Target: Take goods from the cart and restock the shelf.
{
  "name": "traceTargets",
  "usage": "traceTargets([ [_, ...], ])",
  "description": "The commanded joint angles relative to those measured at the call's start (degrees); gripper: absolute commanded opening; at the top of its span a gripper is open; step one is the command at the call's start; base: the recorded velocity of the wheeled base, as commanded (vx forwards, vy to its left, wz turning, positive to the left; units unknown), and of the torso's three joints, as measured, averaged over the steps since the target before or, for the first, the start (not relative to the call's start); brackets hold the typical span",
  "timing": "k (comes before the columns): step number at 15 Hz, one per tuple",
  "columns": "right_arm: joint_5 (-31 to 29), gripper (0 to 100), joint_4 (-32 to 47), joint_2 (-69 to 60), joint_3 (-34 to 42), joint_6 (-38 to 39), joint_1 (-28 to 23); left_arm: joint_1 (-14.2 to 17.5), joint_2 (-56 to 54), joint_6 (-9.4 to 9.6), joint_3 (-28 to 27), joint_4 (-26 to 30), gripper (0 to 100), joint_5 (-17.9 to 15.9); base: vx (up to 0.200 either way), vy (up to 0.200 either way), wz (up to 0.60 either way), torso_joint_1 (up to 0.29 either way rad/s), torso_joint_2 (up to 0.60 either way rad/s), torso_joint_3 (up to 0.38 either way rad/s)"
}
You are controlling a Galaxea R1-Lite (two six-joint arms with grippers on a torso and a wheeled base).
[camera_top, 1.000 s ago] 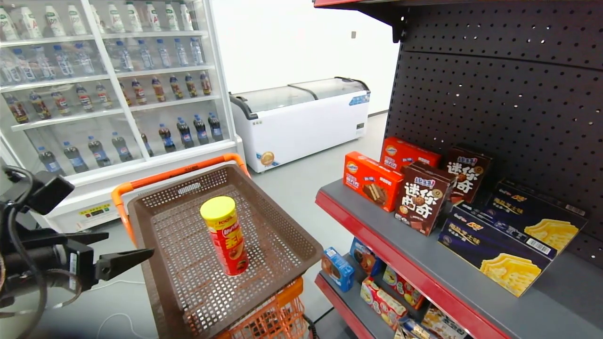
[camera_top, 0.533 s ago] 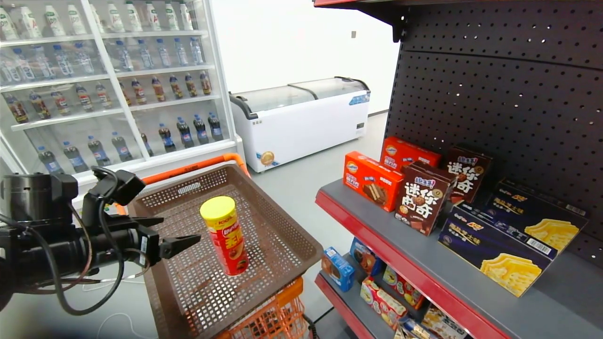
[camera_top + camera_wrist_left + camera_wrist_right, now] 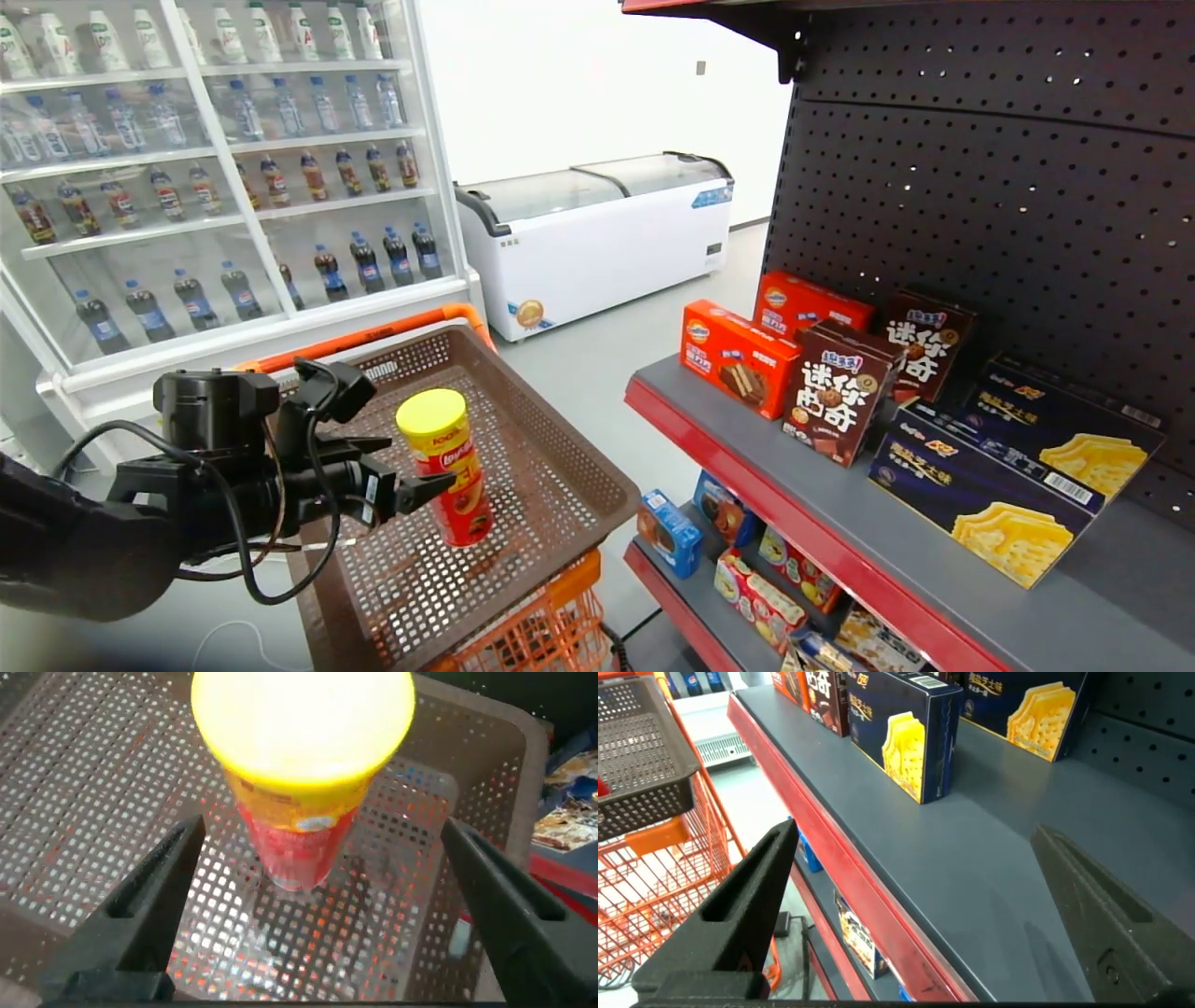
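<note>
A red chip can [image 3: 450, 485] with a yellow lid stands upright in the brown basket [image 3: 569, 425] on top of the orange cart [image 3: 373, 332]. My left gripper [image 3: 422, 467] is open at the can's left side, about mid-height, one finger [image 3: 437, 483] crossing in front of the can. In the left wrist view the can [image 3: 301, 803] stands just ahead of the left gripper [image 3: 318, 905], between its spread fingers [image 3: 140, 905]. My right gripper [image 3: 915, 924] is open with nothing in it, hovering over the bare grey shelf [image 3: 990, 849].
The shelf [image 3: 840, 523] carries orange boxes [image 3: 738, 357], brown boxes [image 3: 836, 392] and dark blue boxes [image 3: 990, 495], with bare room in front. Snacks fill the lower shelf [image 3: 747, 588]. A drinks fridge [image 3: 215, 168] and a chest freezer [image 3: 597, 233] stand behind the cart.
My left arm has swung in from the left of the cart, over the basket, up to the can. The can and the boxes have stayed put.
</note>
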Motion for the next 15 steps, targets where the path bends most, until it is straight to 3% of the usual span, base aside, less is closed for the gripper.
traceTargets([
  [1,0.0,100,0.0,0.1,0.0,0.0,0.0,-0.8,5.0,0.6,0.2,-2.7,100,0.1,0.0,0.0,0.0,0.0,0.0,0.0],
  [4,0.0,100,0.0,0.1,0.0,0.0,0.0,-1.2,8.8,0.95,-0.4,-6.2,100,1.3,0.0,0.0,0.0,0.0,0.0,0.0],
  [7,0.0,100,0.0,0.1,0.0,0.0,0.0,-1.8,12.4,0.95,-1.4,-8.0,100,4.8,0.0,0.0,0.0,0.0,0.0,0.0],
  [15,0.0,100,0.0,0.1,0.0,0.0,0.0,-2.8,14.5,0.87,-6.4,-7.8,100,4.8,0.0,0.0,0.0,0.0,0.0,0.0],
])
